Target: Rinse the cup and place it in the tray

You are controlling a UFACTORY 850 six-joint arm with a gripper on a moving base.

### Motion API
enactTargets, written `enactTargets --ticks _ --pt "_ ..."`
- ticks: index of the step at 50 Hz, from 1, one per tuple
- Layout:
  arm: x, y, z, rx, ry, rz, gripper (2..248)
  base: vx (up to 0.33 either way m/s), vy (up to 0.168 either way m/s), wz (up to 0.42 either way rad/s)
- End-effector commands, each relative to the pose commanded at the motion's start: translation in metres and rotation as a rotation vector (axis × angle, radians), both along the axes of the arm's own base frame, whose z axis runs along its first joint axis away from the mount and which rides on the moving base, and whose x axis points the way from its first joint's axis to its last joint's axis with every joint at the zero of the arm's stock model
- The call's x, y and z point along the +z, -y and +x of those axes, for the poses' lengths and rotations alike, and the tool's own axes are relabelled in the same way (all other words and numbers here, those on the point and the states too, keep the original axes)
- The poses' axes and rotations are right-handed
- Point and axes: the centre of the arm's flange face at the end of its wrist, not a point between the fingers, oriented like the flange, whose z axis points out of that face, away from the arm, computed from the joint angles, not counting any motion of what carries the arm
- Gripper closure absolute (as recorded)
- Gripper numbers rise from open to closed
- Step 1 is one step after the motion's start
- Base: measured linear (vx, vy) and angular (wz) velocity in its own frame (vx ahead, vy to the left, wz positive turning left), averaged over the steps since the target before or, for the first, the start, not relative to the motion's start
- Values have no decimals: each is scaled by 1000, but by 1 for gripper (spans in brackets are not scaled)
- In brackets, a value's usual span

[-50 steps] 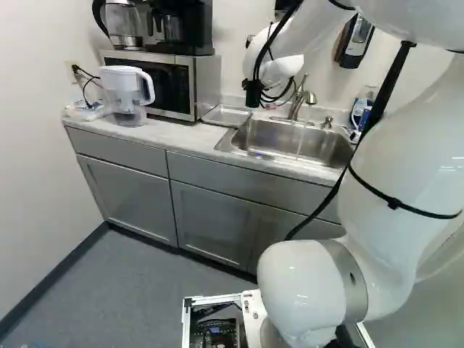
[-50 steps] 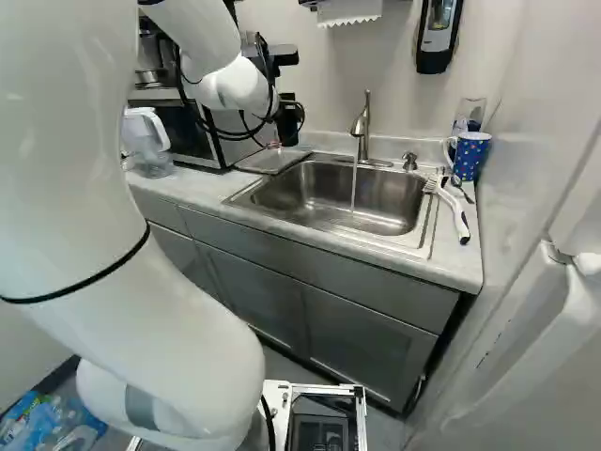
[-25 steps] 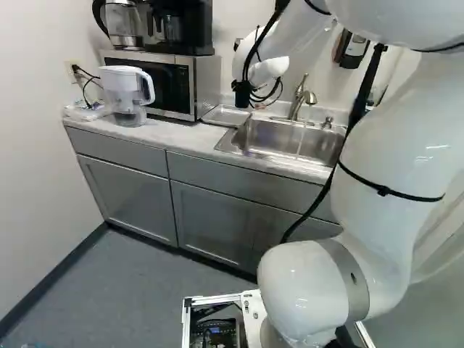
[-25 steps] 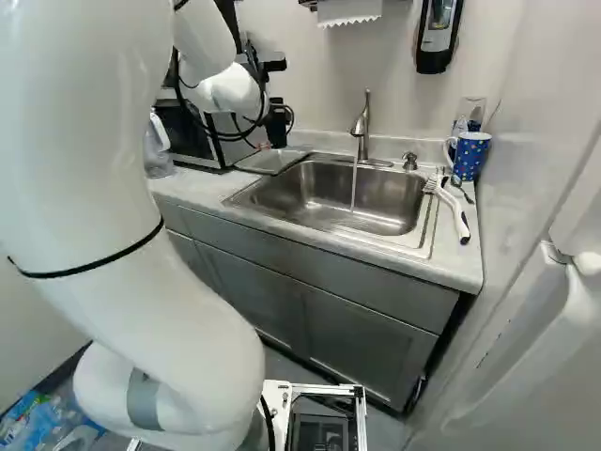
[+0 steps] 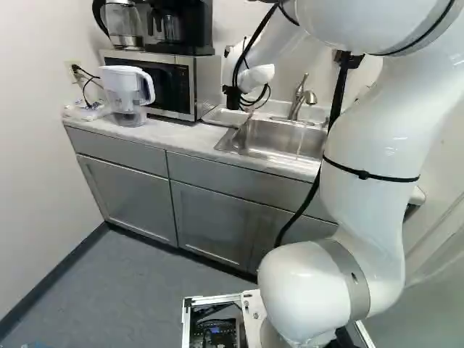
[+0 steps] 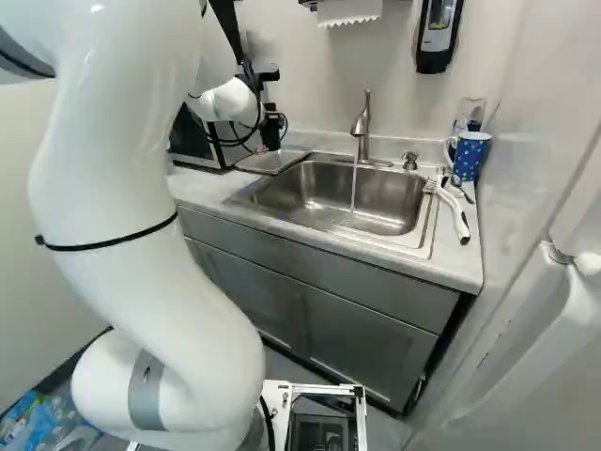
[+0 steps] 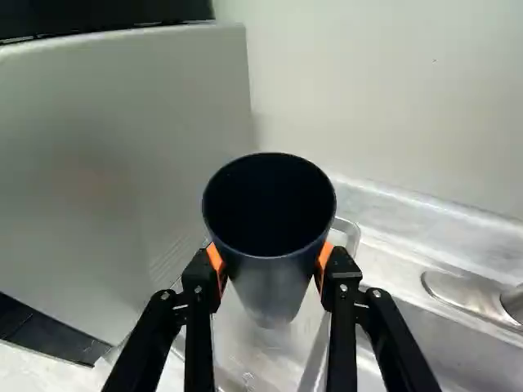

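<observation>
1. The black claw (image 6: 271, 119) has both orange pads pressed to the sides of a dark, tapering cup (image 7: 274, 286), its fingers a cup's width apart.
2. From here, that cup hangs mouth-up over a shallow, shiny rimmed tray (image 6: 272, 163) on the pale grey table (image 5: 174, 142); whether its bottom touches, I can't tell.
3. Crowding the tray on one side is a silver-and-black microwave (image 5: 206, 83), its flat side close to the claw. The pale wall (image 7: 368, 90) rises behind.
4. On the other side lies the stainless steel sink (image 6: 338, 199), where a curved metal faucet (image 6: 361, 124) is running a thin stream.
5. Past the faucet there's a small metal pump (image 6: 410, 162), then a blue dotted mug (image 6: 472, 155) and a white-and-black brush (image 6: 456, 211), all well away from the claw.
6. Beyond the microwave, a clear pitcher with a white lid and handle (image 5: 125, 90) stands near the left wall. A glass kettle (image 5: 123, 23) and black coffee maker (image 5: 181, 25) sit on the microwave.
</observation>
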Motion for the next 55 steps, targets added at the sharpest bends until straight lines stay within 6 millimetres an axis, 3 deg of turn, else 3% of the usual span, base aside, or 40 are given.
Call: enactTargets --ticks 55 --pt "-53 0 12 -16 5 16 126 0 0 0"
